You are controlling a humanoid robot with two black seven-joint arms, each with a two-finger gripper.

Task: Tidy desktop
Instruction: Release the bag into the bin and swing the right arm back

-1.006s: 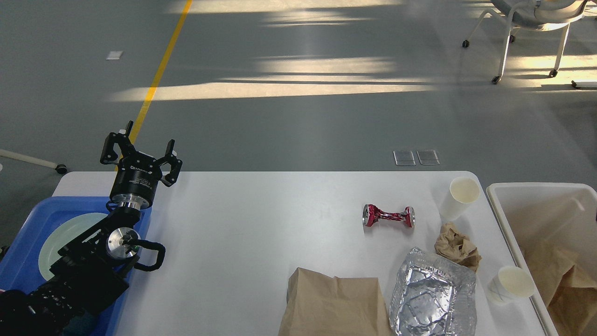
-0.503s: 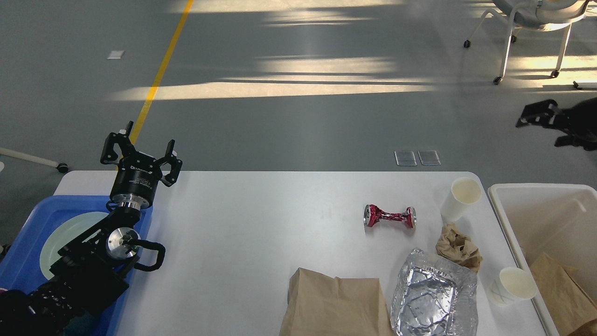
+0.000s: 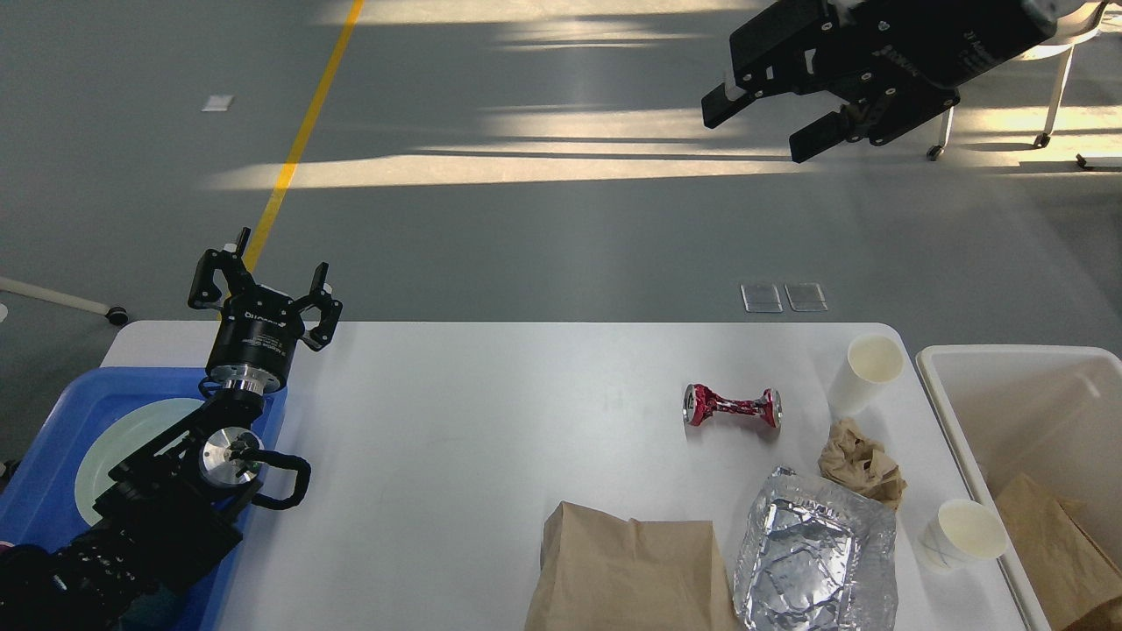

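Head view. Item: desktop (image 3: 456,412), white, rounded corners, filling the lower half of the frame, grey floor beyond its far edge.

On it, right half: crushed red can (image 3: 730,407), pinched at its middle, lying on its side; upright paper cup (image 3: 863,372) near the far right corner; crumpled brown paper wad (image 3: 859,463) just nearer than that cup; crinkled foil tray (image 3: 815,552) touching or overlapping the wad's near side; brown paper bag (image 3: 627,574) lying flat at the near edge, just left of the foil tray; second paper cup (image 3: 960,535), tilted, by the right edge.

At the left end: blue tray (image 3: 35,486) bearing a pale green plate (image 3: 118,438), partly hidden by the left arm.

Beside the right edge: off-white bin (image 3: 964,438), with brown paper (image 3: 1056,548) inside.

Left gripper (image 3: 263,285): raised over the desktop's far left corner, fingers spread wide, nothing between them.

Right gripper (image 3: 761,123): high at upper right, well apart from the desktop, seen against the floor; fingers apart, holding nothing.

Background: yellow floor line (image 3: 302,131); wheeled chair (image 3: 999,79), partly behind the right arm.
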